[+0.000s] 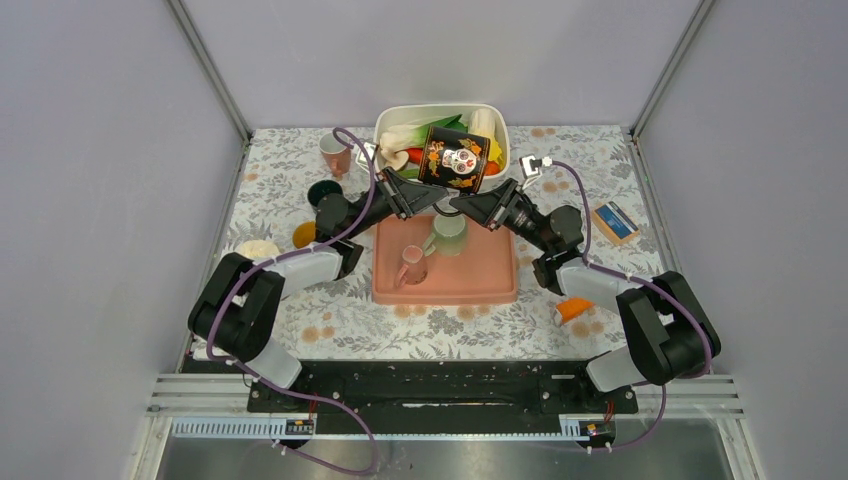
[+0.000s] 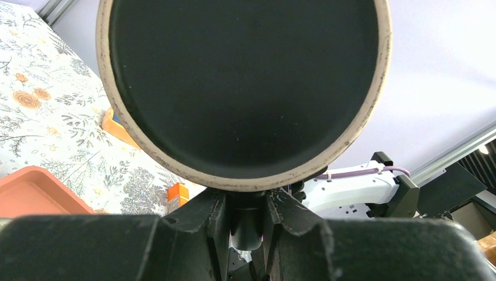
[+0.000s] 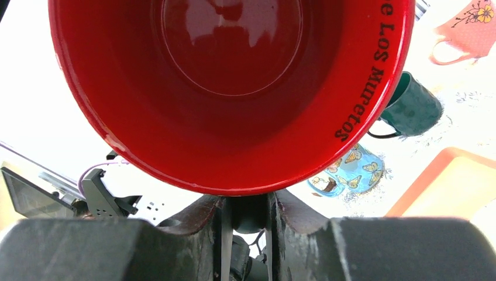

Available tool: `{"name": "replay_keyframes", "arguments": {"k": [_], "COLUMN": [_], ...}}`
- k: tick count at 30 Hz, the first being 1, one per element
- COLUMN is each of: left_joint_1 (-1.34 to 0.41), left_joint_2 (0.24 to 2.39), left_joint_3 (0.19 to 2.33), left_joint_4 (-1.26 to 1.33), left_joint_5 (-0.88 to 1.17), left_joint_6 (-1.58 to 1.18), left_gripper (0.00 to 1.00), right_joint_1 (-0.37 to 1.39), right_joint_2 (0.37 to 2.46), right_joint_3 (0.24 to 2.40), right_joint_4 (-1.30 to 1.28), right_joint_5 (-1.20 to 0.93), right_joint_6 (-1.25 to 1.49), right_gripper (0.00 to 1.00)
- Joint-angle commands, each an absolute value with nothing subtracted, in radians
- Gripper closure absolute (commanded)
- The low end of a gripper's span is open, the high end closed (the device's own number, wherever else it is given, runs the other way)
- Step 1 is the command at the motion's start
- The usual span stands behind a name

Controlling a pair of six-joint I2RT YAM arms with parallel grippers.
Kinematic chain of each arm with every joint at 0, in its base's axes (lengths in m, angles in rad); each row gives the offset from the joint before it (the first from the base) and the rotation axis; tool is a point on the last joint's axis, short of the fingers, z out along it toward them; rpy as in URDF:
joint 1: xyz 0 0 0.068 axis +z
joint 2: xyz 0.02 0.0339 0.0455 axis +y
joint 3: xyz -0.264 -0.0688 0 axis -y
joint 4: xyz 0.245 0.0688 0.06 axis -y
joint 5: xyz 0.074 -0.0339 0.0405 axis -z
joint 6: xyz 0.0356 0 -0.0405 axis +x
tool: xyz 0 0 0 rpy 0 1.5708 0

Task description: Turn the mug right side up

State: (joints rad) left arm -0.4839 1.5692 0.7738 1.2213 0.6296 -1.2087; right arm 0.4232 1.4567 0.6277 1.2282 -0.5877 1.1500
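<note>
A black mug with a skull print [image 1: 455, 158] hangs on its side in the air over the back edge of the pink tray [image 1: 490, 285]. Its black base with a tan ring faces the left wrist view [image 2: 243, 82]. Its red inside faces the right wrist view [image 3: 234, 76]. My left gripper [image 1: 438, 199] is shut on the mug's handle from the left, fingers pinching it [image 2: 247, 216]. My right gripper [image 1: 463, 206] is opening around the same handle from the right [image 3: 245, 213].
A pink mug [image 1: 410, 265] and a green mug [image 1: 448, 235] are on the tray. A white bin [image 1: 395, 120] of toy food stands behind. A pink cup [image 1: 335, 155], a dark mug [image 1: 323, 192], a blue box [image 1: 614, 222] and an orange piece [image 1: 574, 308] lie around.
</note>
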Motion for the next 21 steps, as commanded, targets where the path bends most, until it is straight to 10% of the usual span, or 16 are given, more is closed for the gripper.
{"name": "replay_keyframes", "arguments": {"k": [1,14,21], "left_joint_1": [-0.513,-0.543,-0.552], "left_joint_2": [1.552,1.568,1.568], "left_joint_3": [0.779,0.785,0.789], "left_joint_4": [1.371,1.361,1.348], "left_joint_5": [0.693,0.708,0.717], "left_joint_6": [-1.177,-1.167,-1.162], "left_gripper": [1.00,1.00,1.00], "right_joint_1": [0.386,0.385,0.382], "right_joint_2": [1.442,1.452,1.455], "right_joint_3": [0.649,0.649,0.654], "right_joint_4": [1.299,1.274,1.265], "right_joint_5": [-0.479,-0.469,-0.468], "right_joint_6": [1.141,1.152,1.162], "right_gripper": [0.69,0.79,0.65]}}
